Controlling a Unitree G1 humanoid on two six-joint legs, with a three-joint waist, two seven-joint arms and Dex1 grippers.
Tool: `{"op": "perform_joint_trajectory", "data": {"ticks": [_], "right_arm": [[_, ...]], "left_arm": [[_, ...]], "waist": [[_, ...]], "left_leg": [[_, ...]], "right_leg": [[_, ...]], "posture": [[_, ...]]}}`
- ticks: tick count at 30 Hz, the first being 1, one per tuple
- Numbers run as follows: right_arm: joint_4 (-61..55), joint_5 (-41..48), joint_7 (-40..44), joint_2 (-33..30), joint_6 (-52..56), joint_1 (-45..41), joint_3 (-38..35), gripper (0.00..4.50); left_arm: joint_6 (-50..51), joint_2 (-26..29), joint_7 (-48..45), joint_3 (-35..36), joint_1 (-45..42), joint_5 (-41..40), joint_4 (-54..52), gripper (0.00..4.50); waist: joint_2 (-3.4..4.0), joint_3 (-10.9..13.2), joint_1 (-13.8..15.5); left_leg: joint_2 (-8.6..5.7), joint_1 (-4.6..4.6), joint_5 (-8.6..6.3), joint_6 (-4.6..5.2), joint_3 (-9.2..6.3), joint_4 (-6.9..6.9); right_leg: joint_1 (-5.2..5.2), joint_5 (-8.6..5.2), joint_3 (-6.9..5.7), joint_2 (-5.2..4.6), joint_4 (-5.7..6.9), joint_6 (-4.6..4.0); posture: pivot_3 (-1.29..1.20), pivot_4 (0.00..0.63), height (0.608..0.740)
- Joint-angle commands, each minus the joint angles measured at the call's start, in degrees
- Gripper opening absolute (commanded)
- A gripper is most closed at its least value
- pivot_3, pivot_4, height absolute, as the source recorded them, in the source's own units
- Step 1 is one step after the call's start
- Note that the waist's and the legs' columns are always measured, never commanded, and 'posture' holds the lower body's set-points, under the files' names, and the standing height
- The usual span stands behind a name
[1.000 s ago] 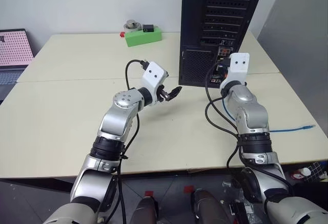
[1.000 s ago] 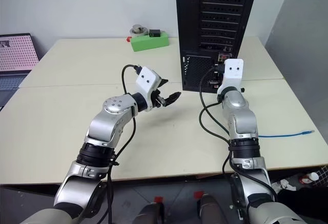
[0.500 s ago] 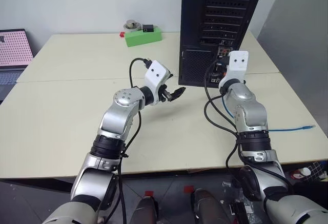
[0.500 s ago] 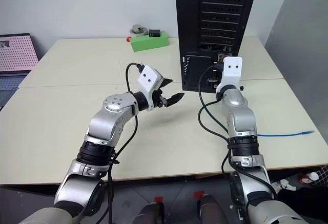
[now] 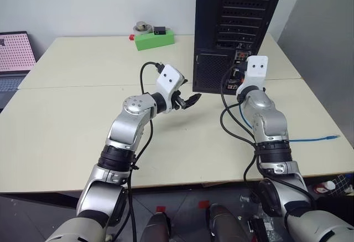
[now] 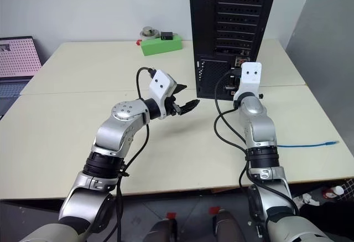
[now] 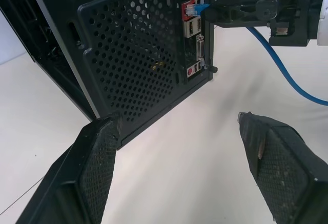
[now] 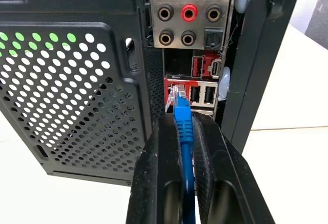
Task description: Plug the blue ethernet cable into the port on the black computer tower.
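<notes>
Cream table (image 5: pixel 66 114) is carrying everything; my left gripper (image 5: pixel 189 99) is hanging open and empty, while my right gripper (image 8: pixel 185 147) is pinching the blue ethernet cable (image 8: pixel 183 124) just before the port (image 8: pixel 177 95) on the black computer tower (image 5: pixel 235 26), so I'm aiming for a straight, level push.

A lab or office workspace is showing: 2 pale tables (image 5: pixel 83 120) sitting against a bare wall (image 5: pixel 83 1), a laptop (image 5: pixel 14 59) resting at the left edge.
</notes>
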Motion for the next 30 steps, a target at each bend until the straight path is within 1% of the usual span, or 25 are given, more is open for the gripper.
{"op": "perform_joint_trajectory", "data": {"ticks": [1,14,23,30], "right_arm": [[-0.72,-0.85,-0.72,-0.78,-1.14,-1.58,-0.26,0.0],[2.65,-1.87,-0.6,-0.55,-2.76,-3.4,0.47,0.0],[0.75,-2.49,0.26,-0.13,-2.79,-3.89,1.71,0.0],[1.77,-2.6,-0.04,-0.28,-3.23,-3.85,2.0,0.0]], "left_arm": [[-0.78,-0.06,-0.14,0.32,-1.53,-0.52,-2.22,3.84],[-1.13,-0.02,0.08,0.41,-1.5,-0.38,-1.96,3.84],[-1.22,0.0,0.26,0.42,-1.38,-0.3,-1.97,3.84],[-1.53,-0.13,0.27,0.27,-1.38,-0.21,-1.65,3.84]], "waist": [[0.0,0.0,0.0],[0.0,0.0,-0.12],[0.0,0.0,-0.13],[0.0,0.0,-0.09]], "left_leg": [[0.0,0.0,0.0,0.0,0.0,0.0],[0.0,0.02,0.11,-0.1,0.0,0.02],[0.0,0.03,0.26,-0.01,-0.01,0.01],[0.0,0.01,0.26,-0.02,0.0,0.0]], "right_leg": [[0.0,0.0,0.0,0.0,0.0,0.0],[0.01,0.06,0.01,0.0,0.01,0.09],[0.01,0.15,0.01,0.02,0.01,0.2],[0.01,0.16,0.01,0.02,-0.03,0.19]], "posture": [[0.0,0.15,0.74],[0.0,0.15,0.74],[0.0,0.15,0.74],[0.0,0.15,0.74]]}}
